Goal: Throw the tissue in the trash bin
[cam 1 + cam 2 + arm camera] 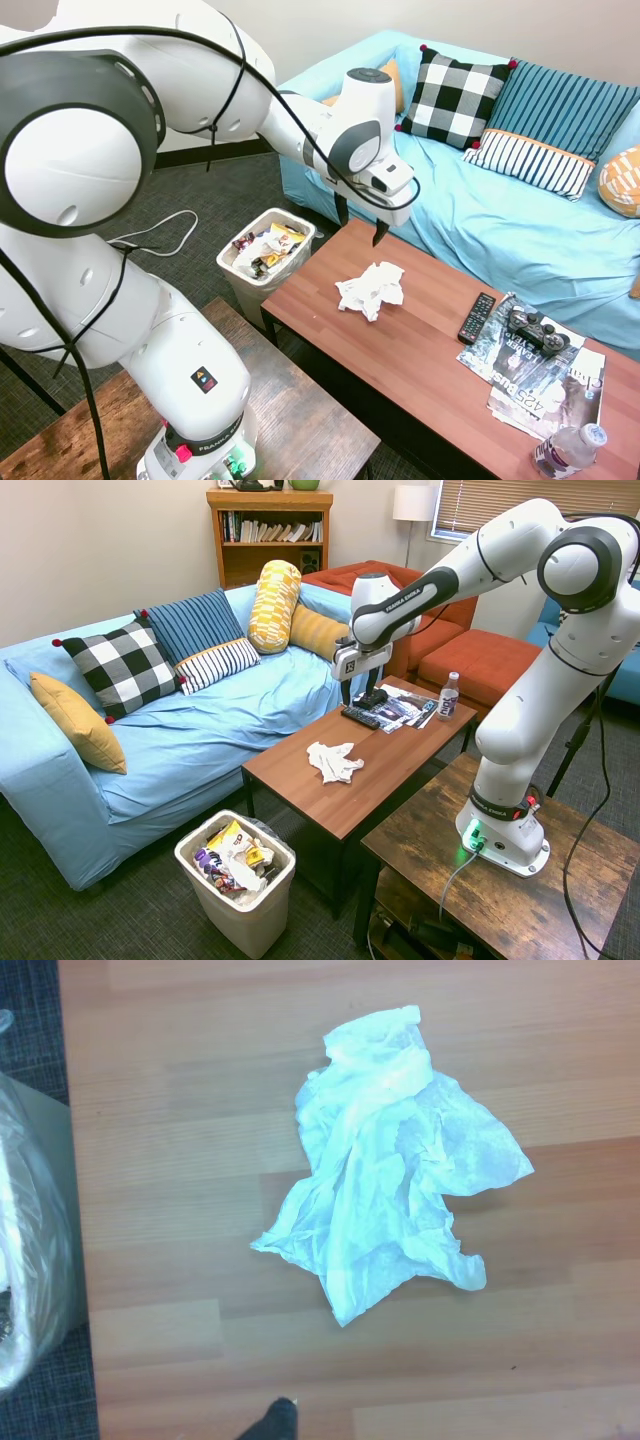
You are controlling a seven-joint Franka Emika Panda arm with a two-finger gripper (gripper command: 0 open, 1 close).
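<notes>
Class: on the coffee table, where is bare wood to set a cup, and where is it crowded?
Bare wood surrounds the tissue, from the table end nearest the trash bin up to the remote. Beyond that, magazines, game controller and water bottle crowd the far end.

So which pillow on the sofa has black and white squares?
The checkered pillow, with red pom-poms at its corners. The pillows beside it are striped, and the others are orange or yellow patterned.

Crumpled matt paper tissue on smooth wood-grain table; white plastic trash bin
</notes>
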